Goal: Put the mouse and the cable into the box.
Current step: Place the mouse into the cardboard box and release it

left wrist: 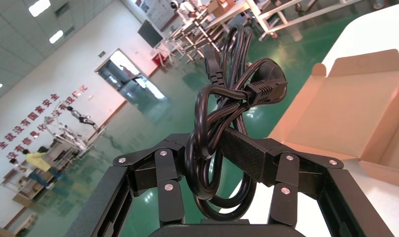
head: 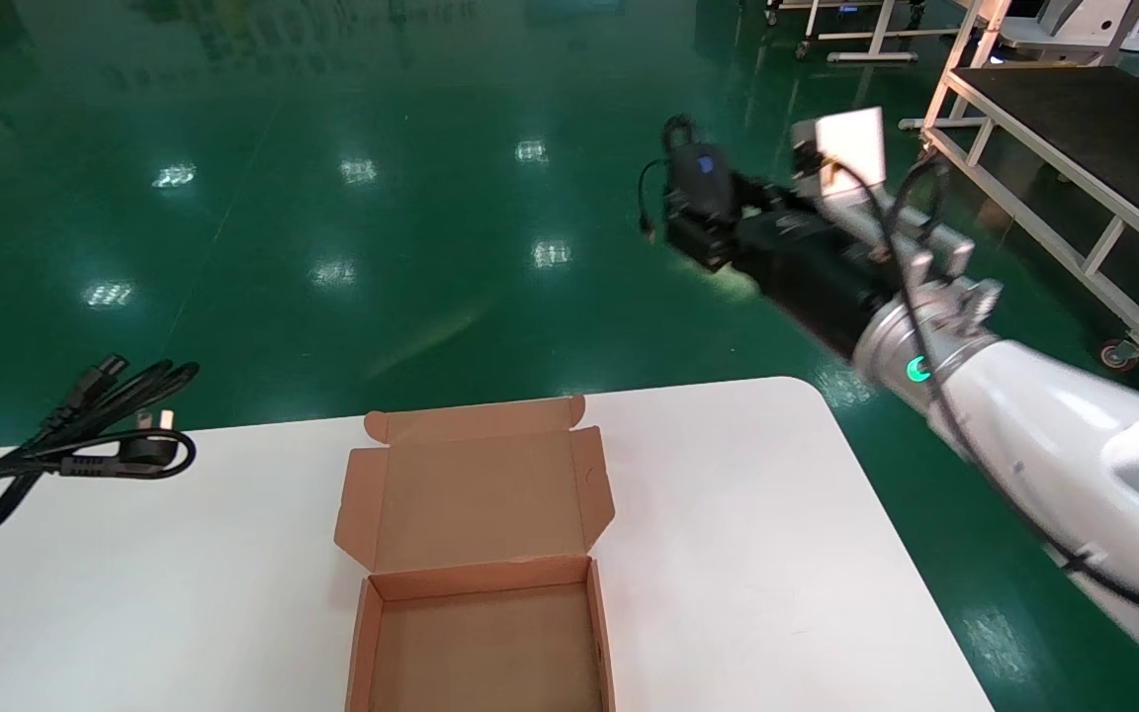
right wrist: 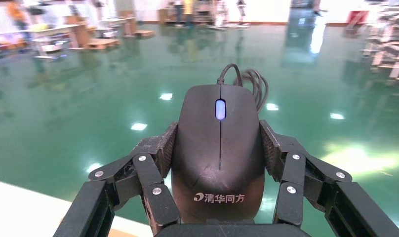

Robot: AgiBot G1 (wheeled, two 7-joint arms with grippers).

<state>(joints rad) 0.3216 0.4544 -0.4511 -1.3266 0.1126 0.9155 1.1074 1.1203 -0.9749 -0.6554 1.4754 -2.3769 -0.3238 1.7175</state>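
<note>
Cardboard-brown, the open box [head: 479, 509] is lying on our white counter [head: 757, 554] in the head view. Beyond the box and to its right, our right end effector [head: 698, 203] is gripping the black mouse [head: 696, 170] out over the green floor [head: 382, 247]. Left of the box, the black cable [head: 85, 425] is bunching at the counter's edge. From the left wrist, our left end effector [left wrist: 215, 148] is clamping that coiled cable, with the box lying beyond. From the right wrist, we are seeing the mouse squeezed between both fingers [right wrist: 164, 148] above the floor.

Large industrial lab hall: glossy green floor [head: 352, 287], metal-framed workbenches [head: 1089, 124], red slogan [left wrist: 27, 126] on a white wall [left wrist: 79, 47].
</note>
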